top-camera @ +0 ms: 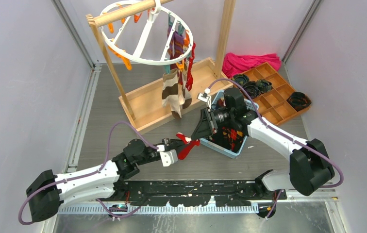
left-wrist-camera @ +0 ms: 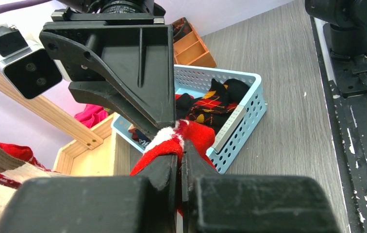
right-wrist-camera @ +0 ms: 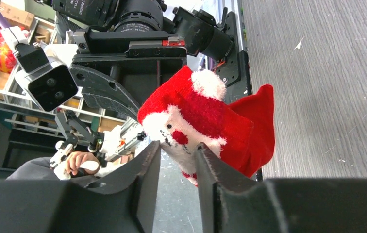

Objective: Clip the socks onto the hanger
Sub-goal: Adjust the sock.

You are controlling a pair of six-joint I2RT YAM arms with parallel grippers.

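A red and white sock (top-camera: 187, 146) hangs between the two arms over the table, beside the blue basket (top-camera: 219, 147). My left gripper (top-camera: 178, 142) is shut on the red sock (left-wrist-camera: 193, 135); in the left wrist view its jaws (left-wrist-camera: 180, 156) pinch the fabric tight. My right gripper (top-camera: 194, 136) is open. In the right wrist view its fingertips (right-wrist-camera: 178, 146) straddle the white lower edge of the sock (right-wrist-camera: 206, 116) with a gap on the left side. The white ring hanger (top-camera: 147, 61) hangs on the wooden stand with several socks (top-camera: 174, 92) clipped to it.
The basket (left-wrist-camera: 245, 119) holds dark patterned socks (left-wrist-camera: 210, 102). The stand's wooden base tray (top-camera: 145, 99) lies behind the grippers. A compartment tray (top-camera: 275, 99) with black rolls and a pink cloth (top-camera: 249, 62) sit at the back right.
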